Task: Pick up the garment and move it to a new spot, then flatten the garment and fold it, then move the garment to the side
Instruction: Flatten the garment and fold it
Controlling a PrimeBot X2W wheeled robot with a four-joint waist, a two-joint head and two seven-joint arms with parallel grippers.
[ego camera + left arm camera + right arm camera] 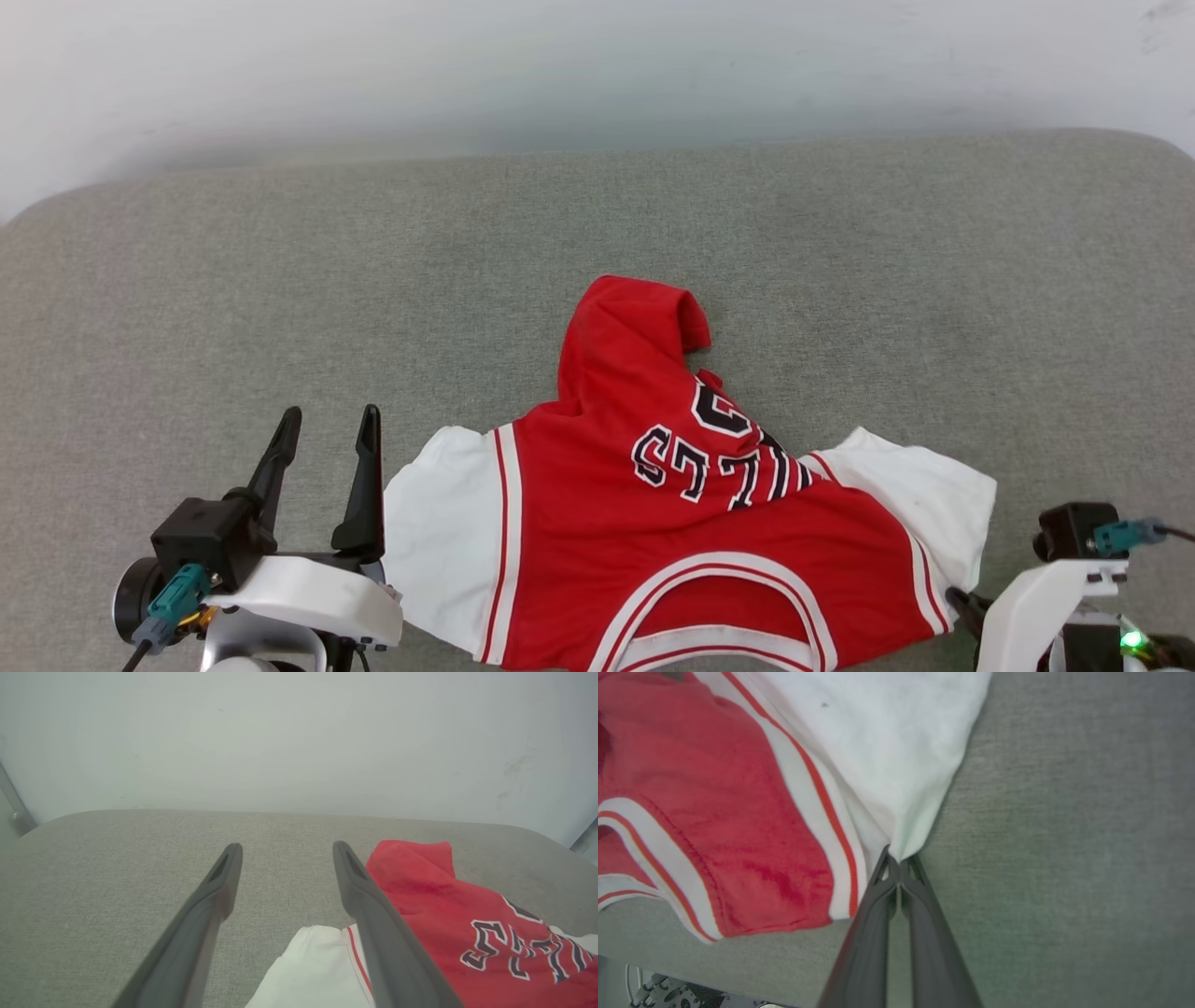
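The garment (653, 504), a red jersey with white sleeves and black lettering, lies crumpled near the front of the grey cushion, collar toward me. My left gripper (329, 425) stands open just left of its white sleeve (317, 970), nothing between its fingers (219, 891). In the right wrist view my right gripper (899, 861) is shut on the corner of the other white sleeve (887, 756), pinching the fabric to a point. In the head view, that gripper's fingers (962, 602) peek out at the sleeve's lower edge.
The grey fabric cushion (280, 280) stretches wide around the garment, with bare room to the left, right and behind. A pale wall (597, 65) rises behind its far edge. The cushion's front edge (738, 947) lies close below the jersey.
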